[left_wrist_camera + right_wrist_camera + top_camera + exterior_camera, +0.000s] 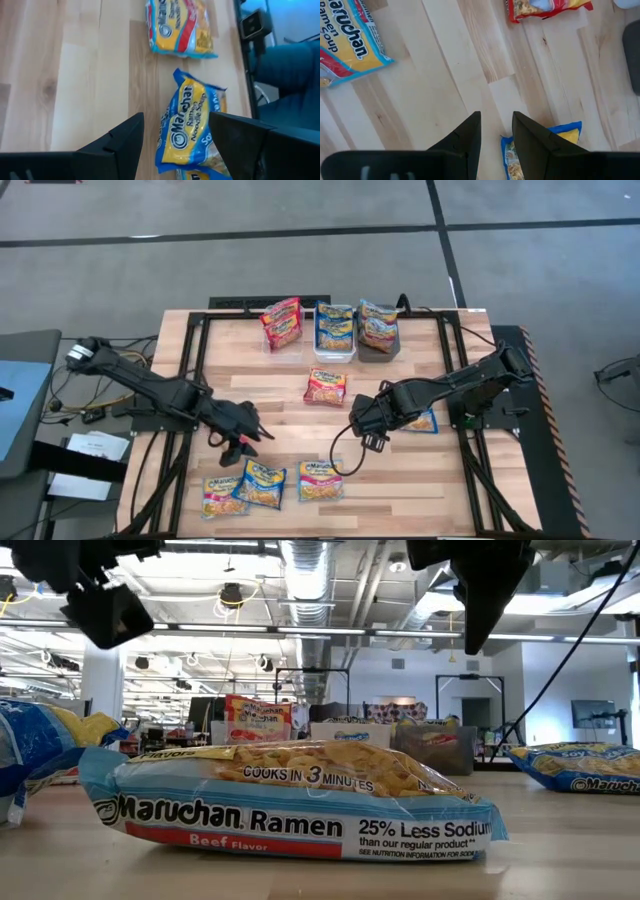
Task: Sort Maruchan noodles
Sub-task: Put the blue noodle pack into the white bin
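The worktop (250, 380) is pale butcher-block wood, with three bins in a row at its far edge, each already holding packets: the clear bin (283, 323) red ones, the white bin (335, 330) blue ones, the grey bin (379, 330) orange-and-blue ones.

Both arms reach in over the middle. The left hand (240, 438) hangs above the near row of loose packets with its fingers about half open and nothing between them; its wrist view looks straight down on a blue-and-yellow packet (192, 125). The right hand (368, 432) hovers over bare wood, fingers parted a little, gripping nothing.

By the look of it, sorting is partway done and the step in hand is the left arm's approach to a pick. The next move calls for lowering so the fingers straddle the packet, then closing on a crinkly edge.

Still loose: three packets near the front (270, 482), a red one (326, 387) mid-worktop, and one (425, 421) beside the right arm. All are flat, square and glossy.
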You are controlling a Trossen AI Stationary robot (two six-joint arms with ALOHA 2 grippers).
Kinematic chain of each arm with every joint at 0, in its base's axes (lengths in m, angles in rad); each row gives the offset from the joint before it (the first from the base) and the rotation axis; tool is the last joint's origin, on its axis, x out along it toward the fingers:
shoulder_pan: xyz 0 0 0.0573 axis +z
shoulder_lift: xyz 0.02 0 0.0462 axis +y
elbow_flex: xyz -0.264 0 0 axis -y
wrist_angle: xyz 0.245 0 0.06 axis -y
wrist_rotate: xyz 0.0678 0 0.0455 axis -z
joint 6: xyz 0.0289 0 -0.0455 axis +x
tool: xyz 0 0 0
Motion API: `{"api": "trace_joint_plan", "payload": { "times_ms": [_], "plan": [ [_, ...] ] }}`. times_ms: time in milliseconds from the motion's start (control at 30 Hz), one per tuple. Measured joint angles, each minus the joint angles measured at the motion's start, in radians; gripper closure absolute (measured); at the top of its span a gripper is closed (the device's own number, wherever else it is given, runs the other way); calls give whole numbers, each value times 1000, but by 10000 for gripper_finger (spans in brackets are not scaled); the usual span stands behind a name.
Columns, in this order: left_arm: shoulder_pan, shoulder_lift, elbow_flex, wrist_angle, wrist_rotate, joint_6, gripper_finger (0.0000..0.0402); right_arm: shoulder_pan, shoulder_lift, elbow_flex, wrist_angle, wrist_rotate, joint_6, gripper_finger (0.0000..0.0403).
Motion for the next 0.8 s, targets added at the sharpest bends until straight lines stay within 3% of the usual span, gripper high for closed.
{"api": "trace_joint_plan", "payload": {
  "times_ms": [800],
  "plan": [
    [-66,345,1,161,98,-68,191,0,0,0,5,-1,3,269]
  ]
}}
